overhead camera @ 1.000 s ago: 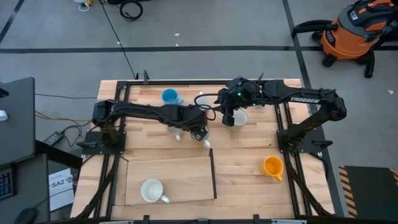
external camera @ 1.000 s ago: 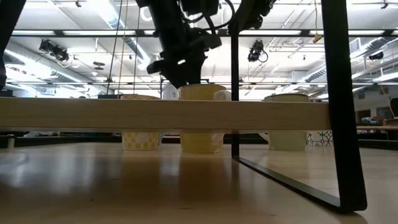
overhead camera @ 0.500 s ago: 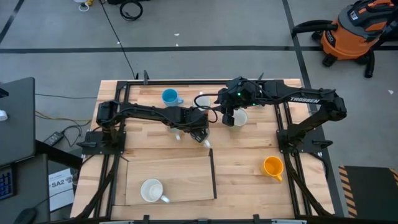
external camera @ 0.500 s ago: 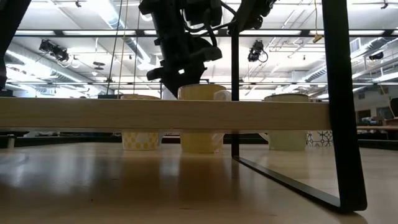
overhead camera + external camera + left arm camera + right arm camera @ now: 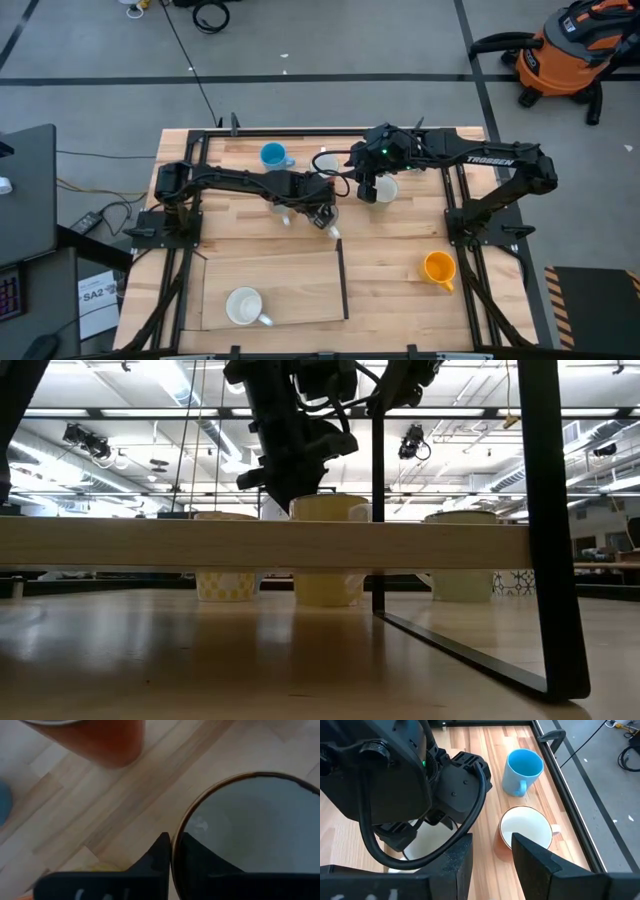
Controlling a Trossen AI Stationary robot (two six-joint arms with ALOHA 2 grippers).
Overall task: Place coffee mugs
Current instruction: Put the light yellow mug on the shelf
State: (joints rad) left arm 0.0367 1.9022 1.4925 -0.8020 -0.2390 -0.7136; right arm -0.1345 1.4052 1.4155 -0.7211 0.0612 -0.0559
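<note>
Left arm: reaches from the left edge of the worktop (image 5: 250, 245) toward its centre, wrist bent down; left pincer (image 5: 325, 219) closed, its fingers (image 5: 160, 855) pinching a mug rim (image 5: 176, 840) (thin wall between them). Right arm: extends from the worktop's right side along the far edge; right pincer (image 5: 369, 190) points down, fingers (image 5: 530, 855) parted.

A grey concrete floor (image 5: 350, 50) marked with dark tape lines surrounds the pale wooden bench (image 5: 390, 250). An orange shop vacuum (image 5: 570, 50) stands at one far corner, a black cable coil (image 5: 210, 15) lies beyond. Overhead, long ceiling lights (image 5: 180, 380) glow among exposed beams
</note>
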